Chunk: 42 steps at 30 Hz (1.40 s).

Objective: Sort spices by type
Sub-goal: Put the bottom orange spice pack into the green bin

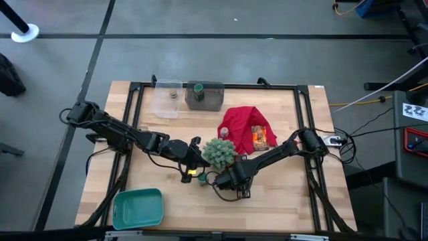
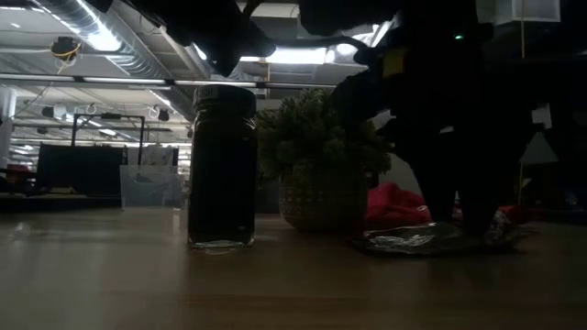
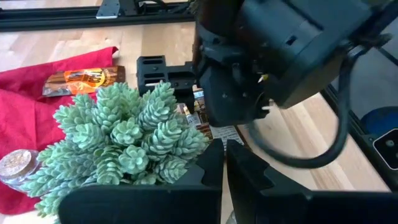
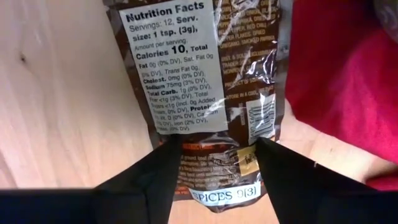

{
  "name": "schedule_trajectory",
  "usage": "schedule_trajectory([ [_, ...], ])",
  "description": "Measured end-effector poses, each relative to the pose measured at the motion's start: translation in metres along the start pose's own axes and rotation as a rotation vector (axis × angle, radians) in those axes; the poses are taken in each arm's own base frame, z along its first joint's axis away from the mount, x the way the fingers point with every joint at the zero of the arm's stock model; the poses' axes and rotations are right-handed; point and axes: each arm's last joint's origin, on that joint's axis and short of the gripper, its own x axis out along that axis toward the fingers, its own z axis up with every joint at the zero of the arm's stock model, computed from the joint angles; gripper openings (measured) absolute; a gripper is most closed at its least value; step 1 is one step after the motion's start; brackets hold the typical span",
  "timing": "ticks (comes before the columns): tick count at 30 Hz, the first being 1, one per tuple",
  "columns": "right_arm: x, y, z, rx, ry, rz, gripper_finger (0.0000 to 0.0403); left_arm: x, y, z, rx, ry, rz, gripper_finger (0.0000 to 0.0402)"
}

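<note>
A brown flat spice packet [image 4: 199,93], nutrition label up, lies flat on the table next to the red cloth [image 4: 348,81]. My right gripper [image 4: 214,168] is open and comes down over the packet's near end, one finger over each side edge. The low view shows the packet [image 2: 426,240] flat under the right gripper [image 2: 459,215]. A dark jar [image 2: 222,170] stands upright on its base beside the spiky plant [image 1: 219,152]. My left gripper [image 3: 222,168] is shut and hovers just above that jar. An orange packet [image 1: 261,137] rests on the red cloth. My right gripper has its open fingers [image 4: 155,180] over the two side edges of the brown packet's near end [image 4: 217,158], coming from above. The packet lies flat on the table. Whether the fingertips touch it, I cannot tell.
A clear box [image 1: 167,99] and a dark box [image 1: 204,96] holding a green-lidded jar stand at the table's far edge. A teal bin [image 1: 138,207] sits at the near left. Another small jar [image 3: 15,165] stands by the plant on the cloth. Both arms crowd the table's middle.
</note>
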Motion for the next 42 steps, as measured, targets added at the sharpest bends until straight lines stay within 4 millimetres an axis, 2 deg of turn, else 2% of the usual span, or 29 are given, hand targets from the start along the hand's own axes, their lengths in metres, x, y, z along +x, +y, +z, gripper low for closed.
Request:
schedule_trajectory([
  [3, 0.001, 0.000, 0.000, -0.015, 0.007, 0.027, 0.0181, 0.000, -0.001, 0.000, 0.002, -0.001, -0.003, 0.0006],
  [10, 0.002, 0.002, 0.000, -0.024, 0.015, 0.065, 0.0060, 0.000, -0.002, 0.000, 0.004, -0.001, -0.007, 0.0006],
  [13, 0.002, 0.002, 0.000, -0.024, 0.018, 0.076, 0.0025, 0.000, -0.002, 0.000, 0.004, -0.001, -0.007, 0.0006],
  [17, -0.001, 0.003, 0.000, -0.020, 0.032, 0.080, 0.0024, 0.000, -0.003, 0.000, 0.004, -0.001, -0.007, 0.0006],
  [22, -0.017, 0.005, 0.002, -0.018, 0.074, 0.084, 0.0025, 0.000, -0.003, 0.000, 0.004, -0.003, -0.007, 0.0006],
  [31, -0.066, 0.007, 0.003, -0.020, 0.067, 0.057, 0.0020, -0.002, -0.005, 0.001, 0.013, -0.007, -0.015, 0.0012],
  [34, -0.080, 0.005, 0.000, -0.020, 0.072, 0.000, 0.0020, -0.007, -0.005, 0.004, 0.005, -0.022, -0.017, 0.0037],
  [38, -0.099, 0.002, -0.001, -0.023, 0.042, -0.073, 0.0020, -0.017, -0.004, 0.011, -0.012, -0.060, -0.021, 0.0089],
  [42, -0.119, 0.001, 0.002, -0.023, -0.056, -0.127, 0.0020, -0.030, -0.003, 0.018, -0.100, -0.091, -0.023, 0.0135],
])
